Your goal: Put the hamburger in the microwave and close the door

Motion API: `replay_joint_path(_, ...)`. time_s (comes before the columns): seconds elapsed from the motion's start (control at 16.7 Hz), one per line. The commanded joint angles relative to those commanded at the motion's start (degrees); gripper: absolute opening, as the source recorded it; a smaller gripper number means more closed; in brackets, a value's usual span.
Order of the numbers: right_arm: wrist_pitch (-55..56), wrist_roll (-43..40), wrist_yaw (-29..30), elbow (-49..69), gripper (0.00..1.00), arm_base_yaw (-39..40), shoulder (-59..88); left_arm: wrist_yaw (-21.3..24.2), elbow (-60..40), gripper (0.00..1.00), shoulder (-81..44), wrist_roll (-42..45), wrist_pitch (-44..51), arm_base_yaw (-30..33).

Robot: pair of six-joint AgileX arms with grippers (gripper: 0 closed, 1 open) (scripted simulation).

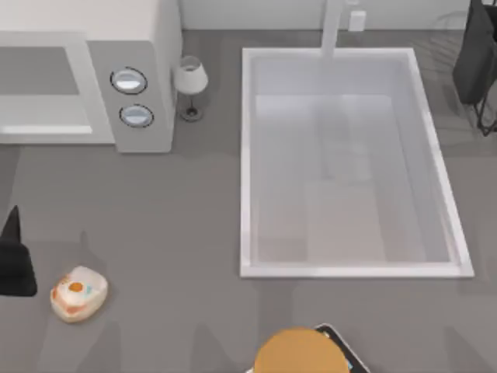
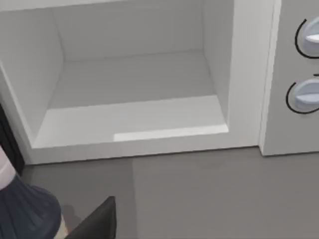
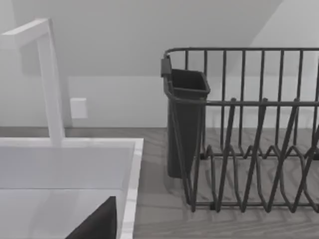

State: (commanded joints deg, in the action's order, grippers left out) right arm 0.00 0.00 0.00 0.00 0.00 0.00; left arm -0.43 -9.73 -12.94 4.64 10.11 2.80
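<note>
The hamburger (image 1: 78,293), a small pale cream lump with an orange spot, lies on the grey table near the front left. My left gripper (image 1: 14,241) hangs just left of it at the table's left edge, apart from it. The white microwave (image 1: 147,47) stands at the back left with two round dials (image 1: 132,97). Its grey cavity (image 2: 134,99) stands open and bare in the left wrist view. The open door's dark edge shows at the left of the cavity. My right arm (image 1: 475,54) is parked in front of the dish rack.
A large white sink basin (image 1: 248,155) with a faucet (image 3: 50,74) takes the middle and right. A wine glass (image 1: 190,81) stands beside the microwave. A golden-brown dome (image 1: 299,353) sits at the front edge. A dark dish rack (image 3: 239,149) stands at the back right.
</note>
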Motion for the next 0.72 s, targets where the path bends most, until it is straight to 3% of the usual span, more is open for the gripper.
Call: replay_joint_path(0.72,0.0,0.0,0.0,0.0,1.0,0.0,0.0,0.28,-37.21,1.0,-64.83,15.12,36.0,10.12)
